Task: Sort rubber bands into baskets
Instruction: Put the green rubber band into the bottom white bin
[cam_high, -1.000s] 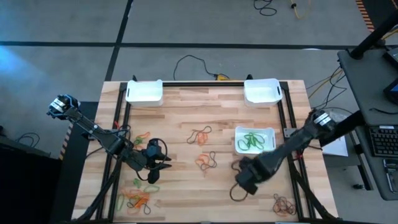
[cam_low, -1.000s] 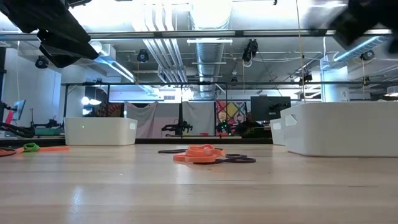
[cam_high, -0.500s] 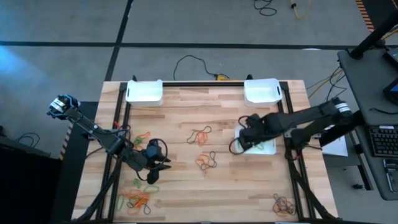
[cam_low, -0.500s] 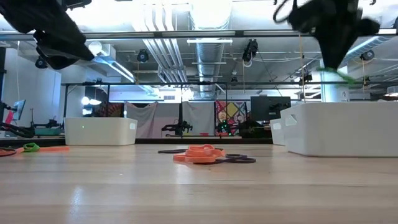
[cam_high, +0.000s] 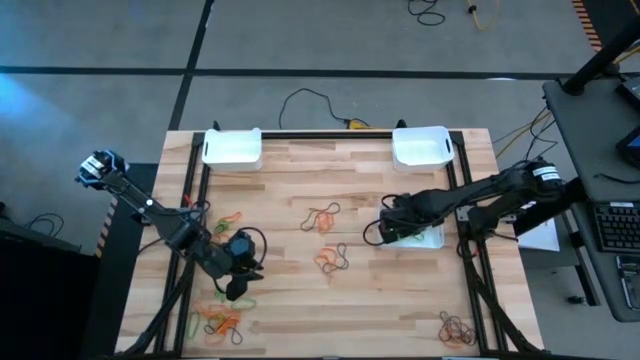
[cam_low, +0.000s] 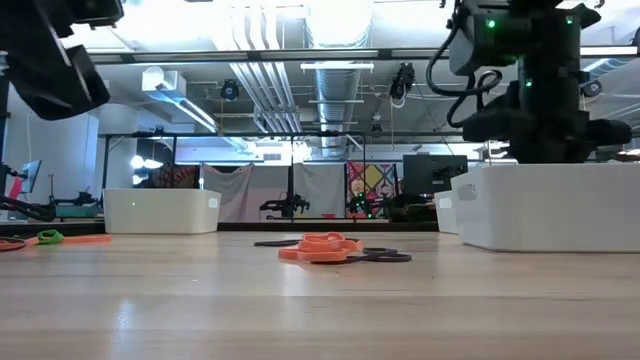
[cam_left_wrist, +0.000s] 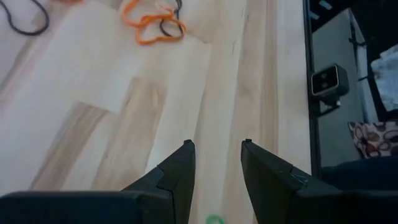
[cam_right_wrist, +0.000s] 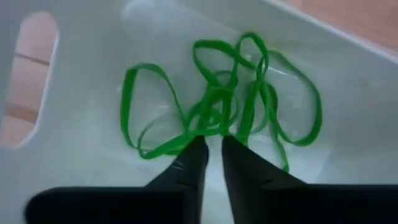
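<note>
The right gripper (cam_right_wrist: 211, 152) dips into the basket (cam_high: 432, 238) at centre right of the high view, fingers nearly together just above a tangle of thin green bands (cam_right_wrist: 224, 102); whether it grips one, I cannot tell. Release and withdrawal seem next. At lower left, the left gripper (cam_left_wrist: 216, 155) hovers, parted, over smooth wood.

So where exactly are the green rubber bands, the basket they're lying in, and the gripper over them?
green rubber bands (cam_right_wrist: 217, 106), right wrist view, middle of the tangle.
basket (cam_right_wrist: 93, 37), right wrist view, bare inner wall.
right gripper (cam_right_wrist: 211, 152), right wrist view, between its fingertips.
</note>
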